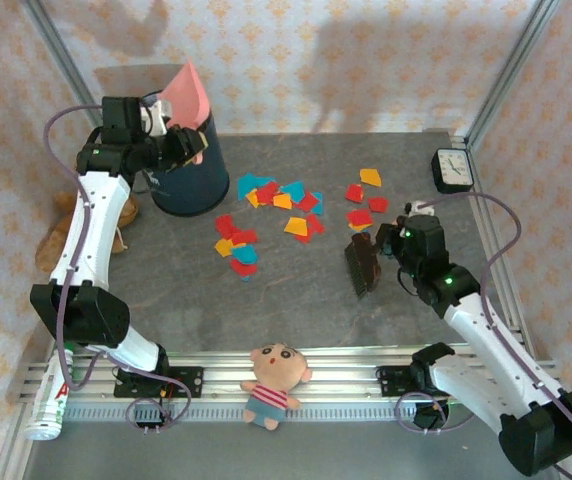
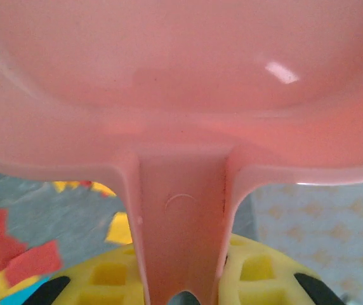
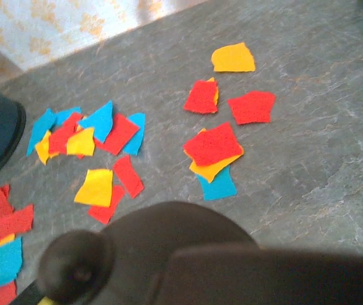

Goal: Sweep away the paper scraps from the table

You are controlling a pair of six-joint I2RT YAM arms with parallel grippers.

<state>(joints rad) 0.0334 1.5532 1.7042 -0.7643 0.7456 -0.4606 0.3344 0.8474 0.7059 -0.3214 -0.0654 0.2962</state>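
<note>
The table (image 1: 306, 310) carries paper scraps (image 1: 296, 226), a bin (image 1: 191, 178) and a clock (image 1: 453, 170).

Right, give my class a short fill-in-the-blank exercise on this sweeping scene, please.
1. The left gripper holds a ____ dustpan above the bin.
2. The right gripper grips a dark ____.
3. The clock stands at the table's far ____ corner, beyond the paper scraps.
Missing words: pink; brush; right.

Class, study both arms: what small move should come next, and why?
Probably the left gripper should lower the dustpan from above the bin to the table beside the paper scraps. Many scraps lie unswept, and the right gripper holds the brush near them with nothing to sweep into.
</note>
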